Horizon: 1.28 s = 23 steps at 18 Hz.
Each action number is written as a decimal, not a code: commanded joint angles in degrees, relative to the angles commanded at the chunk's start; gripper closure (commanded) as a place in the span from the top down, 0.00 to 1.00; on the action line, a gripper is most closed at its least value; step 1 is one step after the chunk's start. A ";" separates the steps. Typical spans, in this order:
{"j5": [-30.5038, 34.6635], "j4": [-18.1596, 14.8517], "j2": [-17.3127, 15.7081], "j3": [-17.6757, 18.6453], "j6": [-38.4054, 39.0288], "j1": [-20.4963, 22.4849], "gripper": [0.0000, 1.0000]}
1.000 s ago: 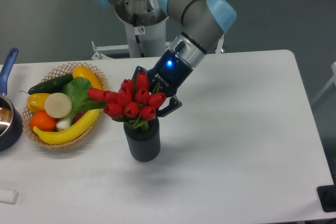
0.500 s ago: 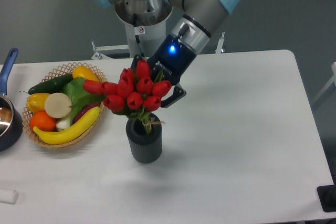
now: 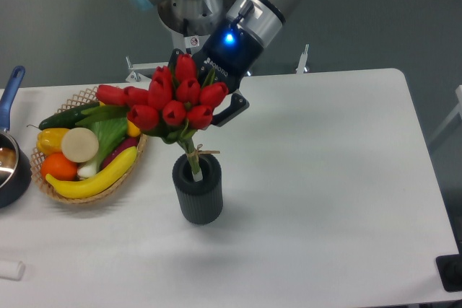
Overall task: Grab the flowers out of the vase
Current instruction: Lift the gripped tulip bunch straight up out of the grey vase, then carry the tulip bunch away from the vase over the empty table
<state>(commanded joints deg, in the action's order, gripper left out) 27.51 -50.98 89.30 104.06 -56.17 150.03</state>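
Nearest the camera stands the vase [image 3: 197, 195], upright on the table [image 3: 325, 200], with bare surface in front and to its right. The stems [image 3: 192, 160] of the flowers [image 3: 170, 103] dip just inside its mouth, so the bunch is mostly raised but not yet free. Left of the vase sits a basket [image 3: 86, 194] of fruit, and a pot [image 3: 12, 151] lies at the left edge. Behind the buds, the gripper [image 3: 206, 104] pinches the bunch; its jaws are largely hidden by the blooms, one dark finger showing at the right.

Risks, as judged: the stem ends may catch the rim and tip the vase if the lift turns sideways too early; the bunch leans left, so the outermost buds could brush the basket's contents; a hold near the heads may let the stems slip.

Open room lies above and to the right, where the table is unoccupied up to its right edge.
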 joint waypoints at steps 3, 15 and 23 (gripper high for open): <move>0.00 0.00 -1.84 0.52 2.38 -0.26 0.52; 0.52 0.35 -4.05 0.09 5.37 9.21 0.52; 2.19 2.72 2.00 -0.44 -1.03 15.99 0.52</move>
<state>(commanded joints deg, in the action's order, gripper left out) 29.70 -48.25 91.31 103.62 -57.20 166.02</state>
